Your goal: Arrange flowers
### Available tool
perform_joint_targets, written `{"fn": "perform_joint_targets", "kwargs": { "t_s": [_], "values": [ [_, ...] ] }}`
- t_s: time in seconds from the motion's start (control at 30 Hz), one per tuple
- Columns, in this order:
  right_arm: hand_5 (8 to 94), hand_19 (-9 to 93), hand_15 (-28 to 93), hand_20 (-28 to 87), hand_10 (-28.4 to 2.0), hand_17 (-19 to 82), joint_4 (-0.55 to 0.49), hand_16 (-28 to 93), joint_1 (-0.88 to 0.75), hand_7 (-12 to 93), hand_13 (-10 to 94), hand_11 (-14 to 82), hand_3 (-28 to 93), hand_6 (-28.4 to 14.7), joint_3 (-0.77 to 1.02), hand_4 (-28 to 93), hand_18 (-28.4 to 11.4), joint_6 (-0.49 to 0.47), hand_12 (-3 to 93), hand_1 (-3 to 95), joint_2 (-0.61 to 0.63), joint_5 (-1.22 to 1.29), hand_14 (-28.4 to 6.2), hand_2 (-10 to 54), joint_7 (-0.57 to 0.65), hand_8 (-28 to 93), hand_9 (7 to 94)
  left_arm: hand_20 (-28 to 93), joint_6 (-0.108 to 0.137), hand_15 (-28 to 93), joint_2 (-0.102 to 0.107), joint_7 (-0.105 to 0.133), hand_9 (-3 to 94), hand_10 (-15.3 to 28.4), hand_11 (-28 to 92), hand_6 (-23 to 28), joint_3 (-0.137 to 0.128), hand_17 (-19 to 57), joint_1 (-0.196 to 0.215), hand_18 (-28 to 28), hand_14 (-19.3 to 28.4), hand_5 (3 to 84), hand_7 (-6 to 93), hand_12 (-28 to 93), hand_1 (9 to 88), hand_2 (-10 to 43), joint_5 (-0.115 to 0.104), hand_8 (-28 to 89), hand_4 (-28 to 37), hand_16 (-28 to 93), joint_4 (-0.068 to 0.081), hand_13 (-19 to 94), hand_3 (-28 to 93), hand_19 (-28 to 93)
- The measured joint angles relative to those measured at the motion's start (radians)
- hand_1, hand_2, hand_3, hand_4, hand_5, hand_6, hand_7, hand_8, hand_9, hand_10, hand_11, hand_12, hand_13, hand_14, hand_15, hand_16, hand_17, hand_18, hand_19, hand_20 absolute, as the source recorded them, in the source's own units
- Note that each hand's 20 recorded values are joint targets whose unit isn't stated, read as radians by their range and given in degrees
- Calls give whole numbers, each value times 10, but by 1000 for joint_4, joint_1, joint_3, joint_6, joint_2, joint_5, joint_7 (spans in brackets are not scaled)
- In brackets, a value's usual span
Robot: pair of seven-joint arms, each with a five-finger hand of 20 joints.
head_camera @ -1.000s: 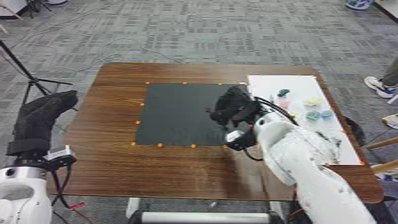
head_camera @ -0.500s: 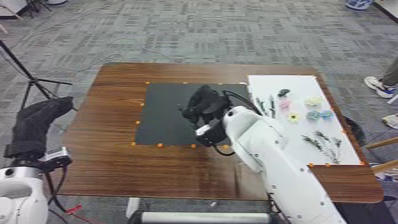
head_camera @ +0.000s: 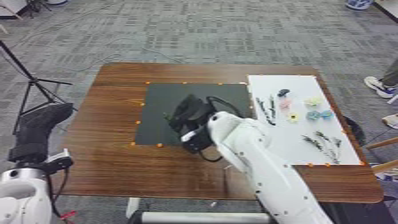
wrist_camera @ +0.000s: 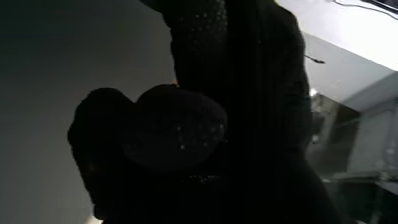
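My right hand (head_camera: 187, 116) is over the black mat (head_camera: 160, 107); whether it holds anything is hidden. In the right wrist view, the glove of my right hand (wrist_camera: 258, 100) looks very dark. On the white board (head_camera: 280, 142), right of the mat, lie dark thin stems (head_camera: 271, 107), a dark piece (head_camera: 283, 93), a pink flower (head_camera: 285, 104), a yellow flower (head_camera: 293, 117), a pale yellow flower (head_camera: 313, 101), two blue flowers (head_camera: 320, 115) and green sprigs (head_camera: 322, 143). My left hand (head_camera: 44, 120) stays at the table's left side, open, its fingers relaxed.
The brown wooden table (head_camera: 107, 155) surrounds the mat and board, with small orange markers (head_camera: 161, 145) along their edges. A black tripod (head_camera: 34, 80) stands on the floor at the left. Beyond the table's right side are a person's shoes and chair parts.
My right hand has moved left from the board's edge onto the mat, uncovering the stems, flowers and sprigs on the board. My left hand has dropped slightly nearer the bottom edge.
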Motion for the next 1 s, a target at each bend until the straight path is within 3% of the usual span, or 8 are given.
{"fn": "perform_joint_targets", "kwargs": {
  "t_s": [0.33,0.37,0.43,0.47,0.83,1.0],
  "values": [
    [724,932,597,490,-105,688,64,240,36,372,937,82,-282,-38,-62,399,-118,6,127,903,-21,5,-23,-9,43,75,924,180,-12,173,3,0,513,136,191,23,21,87,-16,109,163,548,183,126,204,10,0,-73,-247,-3,-5,402,733,80],
    [719,932,593,487,-104,690,66,240,39,382,937,83,-138,-38,-67,332,-106,6,116,844,-21,3,-23,-21,43,66,923,179,-14,174,3,0,513,136,191,23,22,86,-16,109,163,547,183,126,204,10,1,-73,-246,-3,-7,402,733,80],
    [710,932,599,488,-104,686,71,236,46,382,937,85,453,-38,-76,-111,-118,7,113,645,-21,-4,-23,-53,42,54,909,179,-15,174,4,1,513,136,191,23,22,86,-17,109,163,547,183,126,203,9,1,-73,-245,-3,-11,401,733,80],
    [707,932,599,488,-104,686,73,236,51,380,937,83,492,-38,-82,-143,-119,7,112,630,-21,-12,-23,-50,41,50,905,179,-15,174,4,1,513,136,192,23,22,86,-17,109,164,547,183,126,203,9,1,-73,-244,-3,-12,401,733,80],
    [690,932,597,482,-107,682,105,235,92,380,937,97,492,-38,-109,-145,-125,3,103,616,-31,-84,-22,-24,24,45,882,178,-18,175,9,1,512,136,193,23,37,85,-33,109,164,546,183,128,206,5,1,-72,-238,-3,-16,401,730,80],
    [680,932,558,510,-124,642,105,275,97,340,937,124,512,-45,-109,-127,-158,3,107,509,-26,-80,-35,2,10,71,857,178,-18,175,9,1,512,136,193,24,36,85,-33,109,163,547,182,128,207,3,0,-72,-237,-3,-21,401,728,80]
  ]
}}
